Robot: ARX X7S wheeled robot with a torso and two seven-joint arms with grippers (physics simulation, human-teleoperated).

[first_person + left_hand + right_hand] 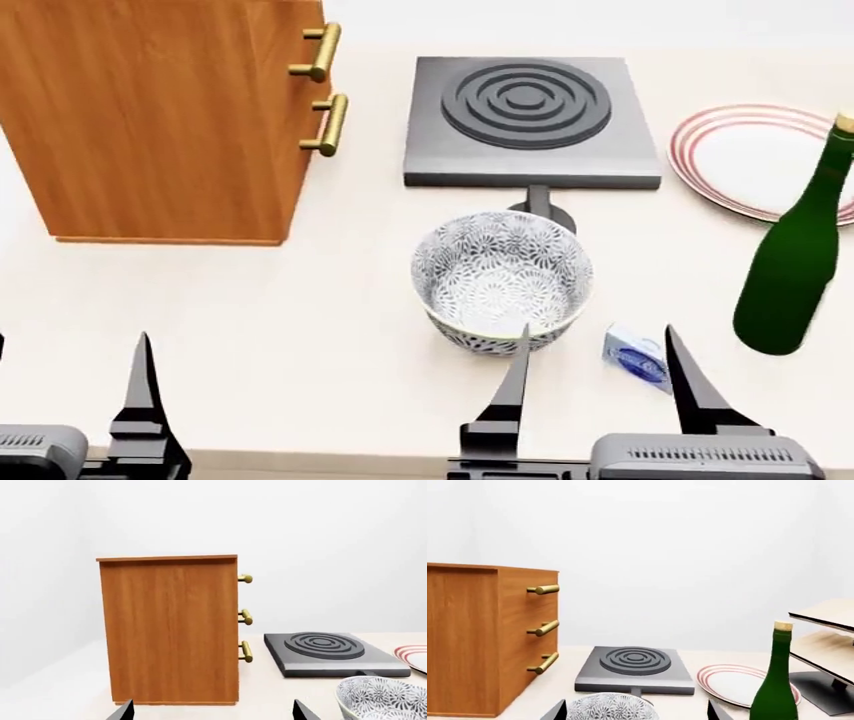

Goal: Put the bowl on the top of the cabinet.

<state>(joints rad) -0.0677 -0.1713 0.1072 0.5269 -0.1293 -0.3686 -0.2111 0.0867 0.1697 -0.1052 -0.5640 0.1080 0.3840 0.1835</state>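
The bowl, deep and white with a fine grey leaf pattern, stands upright on the table in front of the stove; it also shows in the right wrist view and in the left wrist view. The cabinet, orange-brown wood with brass bar handles, stands at the far left; its flat top shows only edge-on in the left wrist view. My right gripper is open and empty, just short of the bowl. My left gripper is open and empty, near the table's front edge, in front of the cabinet.
A grey stove plate with ring burner lies behind the bowl. A white plate with red rim rings and a green bottle are at the right. A small blue-white packet lies by my right fingers. A pale slanted rack stands far right.
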